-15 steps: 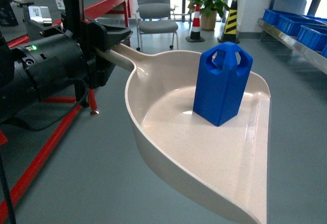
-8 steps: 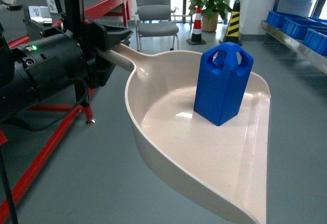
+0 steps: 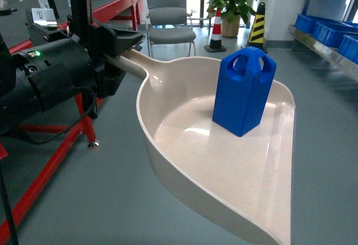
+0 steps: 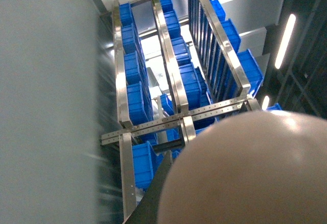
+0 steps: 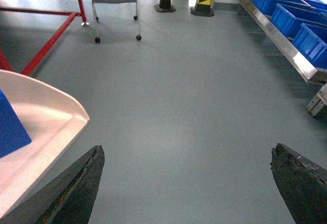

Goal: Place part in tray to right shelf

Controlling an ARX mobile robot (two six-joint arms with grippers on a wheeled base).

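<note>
Carrying tray [image 3: 224, 166] by handle, left gripper [image 3: 120, 46] clenched on it | part [image 3: 244, 91] upright inside | right shelf [image 3: 327, 35] lies far right, beyond tray's flat front edge | right gripper [image 5: 186, 183] released, empty.

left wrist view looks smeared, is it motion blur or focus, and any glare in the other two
Left wrist view: the grey surface on the left shows streaks like motion blur, and the tray fills the lower right as a soft, out-of-focus blob; the shelf rails stay fairly sharp. Head view: sharp, with bright reflections on the tray's floor beside the part. Right wrist view: clear, evenly lit, no strong glare.
</note>
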